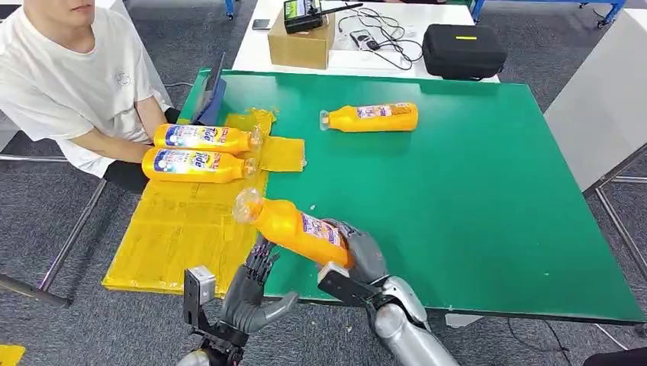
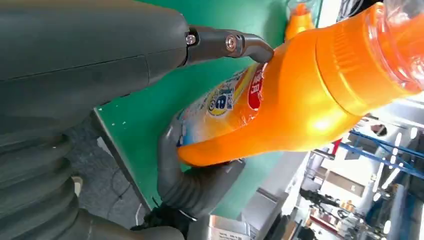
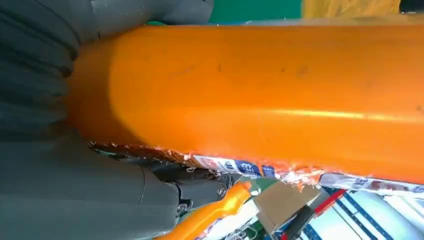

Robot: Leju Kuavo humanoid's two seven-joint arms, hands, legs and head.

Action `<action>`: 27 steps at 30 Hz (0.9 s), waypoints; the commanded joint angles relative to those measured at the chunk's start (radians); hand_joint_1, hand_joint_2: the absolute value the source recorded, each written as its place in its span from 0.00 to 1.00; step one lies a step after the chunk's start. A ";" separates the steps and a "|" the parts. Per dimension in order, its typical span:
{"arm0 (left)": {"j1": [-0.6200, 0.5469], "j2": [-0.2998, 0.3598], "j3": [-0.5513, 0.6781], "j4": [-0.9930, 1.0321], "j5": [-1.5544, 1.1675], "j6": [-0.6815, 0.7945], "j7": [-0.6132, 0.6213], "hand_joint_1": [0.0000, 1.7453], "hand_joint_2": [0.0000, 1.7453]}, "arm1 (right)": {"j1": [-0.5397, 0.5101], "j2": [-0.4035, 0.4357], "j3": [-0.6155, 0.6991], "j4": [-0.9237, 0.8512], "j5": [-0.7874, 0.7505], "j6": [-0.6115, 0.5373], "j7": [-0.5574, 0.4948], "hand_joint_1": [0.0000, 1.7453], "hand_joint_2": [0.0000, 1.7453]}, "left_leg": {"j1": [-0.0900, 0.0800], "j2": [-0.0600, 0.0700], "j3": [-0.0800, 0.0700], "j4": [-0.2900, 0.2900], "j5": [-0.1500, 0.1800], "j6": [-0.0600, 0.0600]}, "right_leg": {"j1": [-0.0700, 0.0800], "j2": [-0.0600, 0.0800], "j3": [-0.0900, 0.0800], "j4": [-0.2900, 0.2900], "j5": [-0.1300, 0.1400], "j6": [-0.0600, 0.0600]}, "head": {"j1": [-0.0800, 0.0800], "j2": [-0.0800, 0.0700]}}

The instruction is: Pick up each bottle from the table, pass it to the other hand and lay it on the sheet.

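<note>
The right robot hand [image 1: 360, 252] grips an orange bottle [image 1: 294, 227] by its base. The left robot hand [image 1: 252, 288], fingers spread and holding nothing, sits just beside it, under the bottle's neck.

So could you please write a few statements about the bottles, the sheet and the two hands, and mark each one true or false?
1. The right robot hand holds an orange bottle. True.
2. Three bottles lie on the yellow sheet. False: two lie there, the far sheet bottle and the near sheet bottle.
3. The left robot hand grips the held bottle firmly. False: its fingers are spread below the bottle, with one fingertip against it in the left wrist view.
4. A lone bottle lies on the green table, off the sheet. True.
5. The held bottle stands upright. False: it is tilted, cap toward the sheet.
</note>
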 commanded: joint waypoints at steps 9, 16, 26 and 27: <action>-0.031 -0.006 -0.040 -0.078 0.073 -0.015 -0.039 0.00 1.00 | 0.012 0.061 0.274 0.011 -0.065 0.053 -0.091 1.00 1.00 | 0.002 0.001 0.001 0.000 -0.001 -0.002 | 0.002 0.000 0.000 0.000 0.000 -0.003 | -0.001 0.000; -0.061 -0.021 -0.013 -0.037 0.046 0.019 -0.028 0.00 1.00 | 0.013 0.064 0.390 -0.019 0.006 0.034 -0.055 1.00 1.00 | 0.001 0.001 0.000 0.001 0.000 -0.001 | 0.002 -0.001 0.000 0.000 0.000 -0.002 | -0.001 0.000; -0.062 -0.018 -0.016 -0.026 0.073 -0.034 -0.017 0.94 1.00 | -0.005 0.059 0.425 -0.019 -0.075 0.080 -0.068 1.00 1.00 | 0.001 0.000 0.000 0.000 0.000 -0.001 | 0.001 -0.002 0.000 0.000 0.000 -0.002 | -0.001 0.000; -0.062 -0.018 -0.016 -0.026 0.073 -0.034 -0.017 0.94 1.00 | -0.005 0.059 0.425 -0.019 -0.075 0.080 -0.068 1.00 1.00 | 0.002 0.000 0.001 0.000 0.000 -0.002 | 0.002 -0.002 0.001 -0.001 0.000 -0.003 | -0.001 0.000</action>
